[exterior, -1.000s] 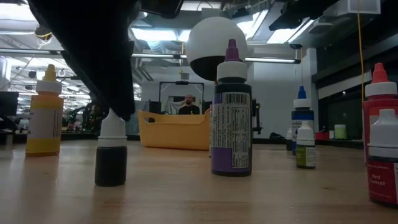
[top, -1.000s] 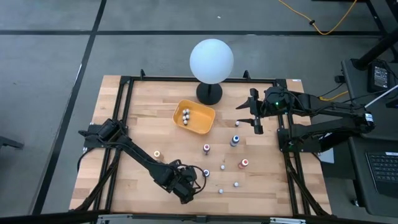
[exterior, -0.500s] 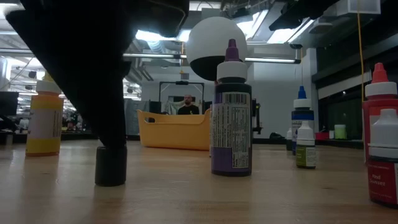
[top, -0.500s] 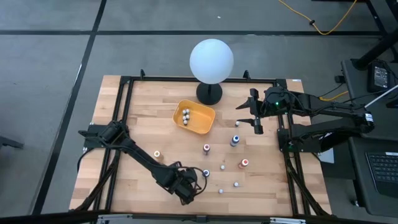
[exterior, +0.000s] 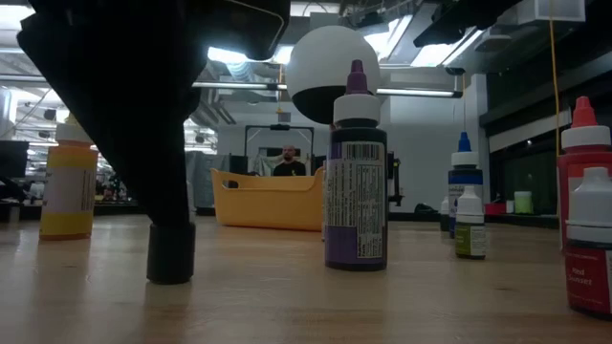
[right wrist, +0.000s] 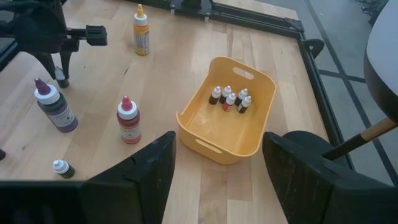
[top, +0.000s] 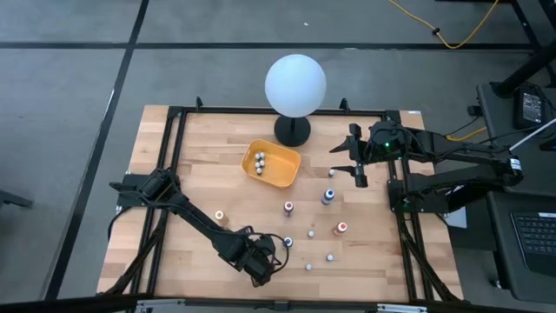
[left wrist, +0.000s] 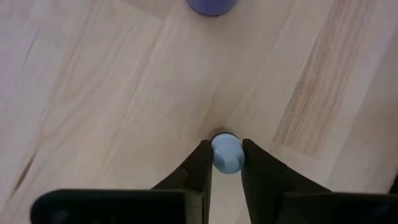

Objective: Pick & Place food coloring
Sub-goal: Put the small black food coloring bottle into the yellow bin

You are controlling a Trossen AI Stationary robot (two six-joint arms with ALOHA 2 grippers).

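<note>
A small dark food coloring bottle (exterior: 171,253) with a whitish cap (left wrist: 226,149) stands upright on the wood table near its front edge. My left gripper (top: 265,263) is down over it, shut on the cap. Several more food coloring bottles stand around: a purple one (exterior: 357,172), a yellow one (exterior: 67,177), a red one (exterior: 585,210) and a blue one (exterior: 464,186). Several tiny bottles sit inside the yellow-orange tray (top: 271,163). My right gripper (top: 359,174) hangs open above the table's far right, holding nothing. My left gripper pinches the small bottle's cap (left wrist: 227,160) between its two fingers (left wrist: 202,163), one on each side. The fingers come from above, pointing steeply down. The bottle stands upright with its base on the table; in the low view the gripper hides the cap.
A big white globe on a black base (top: 295,84) stands at the far middle, behind the tray. The purple bottle (top: 287,241) stands close to my left gripper, on its far right side. Several tiny bottles (top: 309,267) (top: 330,257) stand to its right. Black frame rails (top: 169,174) border the table.
My left gripper has come down a little over the small dark bottle. The bottle's white cap, which showed beside the finger in the low view a second ago, is now covered by the gripper. The bottle has stayed in place on the table.
</note>
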